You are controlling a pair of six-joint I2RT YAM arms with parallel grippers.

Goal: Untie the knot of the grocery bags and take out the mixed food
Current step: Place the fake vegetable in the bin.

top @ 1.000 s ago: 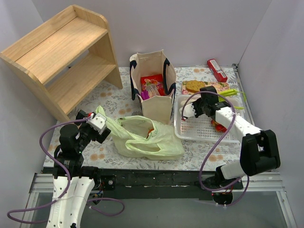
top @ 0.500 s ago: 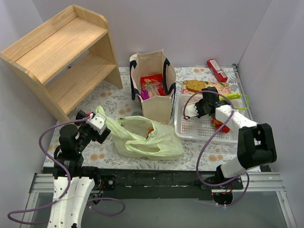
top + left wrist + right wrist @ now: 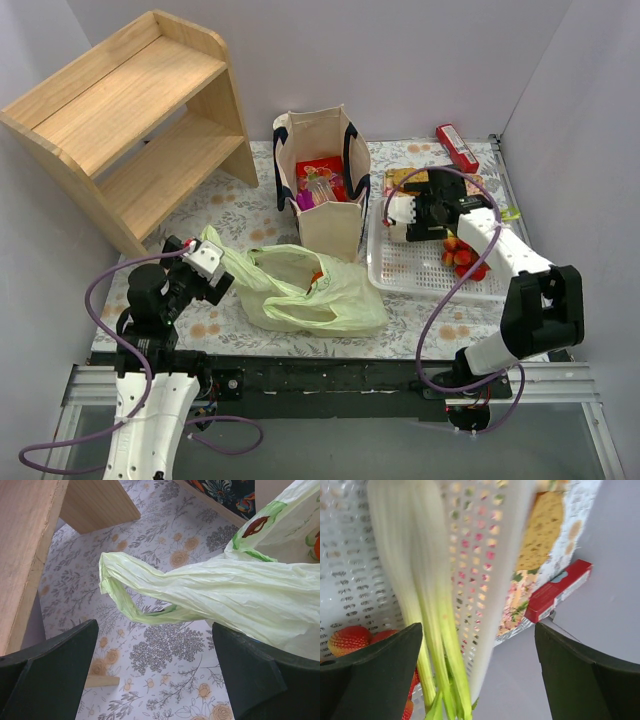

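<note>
the thin, crinkly pale green plastic bag [image 3: 330,305] lies slumped near the front edge of the floral table [image 3: 230,215], left of centre, its mouth gaping on an orange item [image 3: 316,277]. it looks feather-light, soft and slippery, likelier to slide than to resist a pull. one handle stretches left as a twisted strand [image 3: 200,587] ending in a small loop, probably the best place to pinch. the left gripper [image 3: 155,680] straddles that strand, fingers spread wide, gripping nothing. just behind stands the beige canvas tote [image 3: 325,220]. far right, the right gripper [image 3: 477,680] is spread too, over the white slotted plastic basket [image 3: 420,275], with blurred pale green stalks [image 3: 427,605] between its fingers, seemingly unpinched.
</note>
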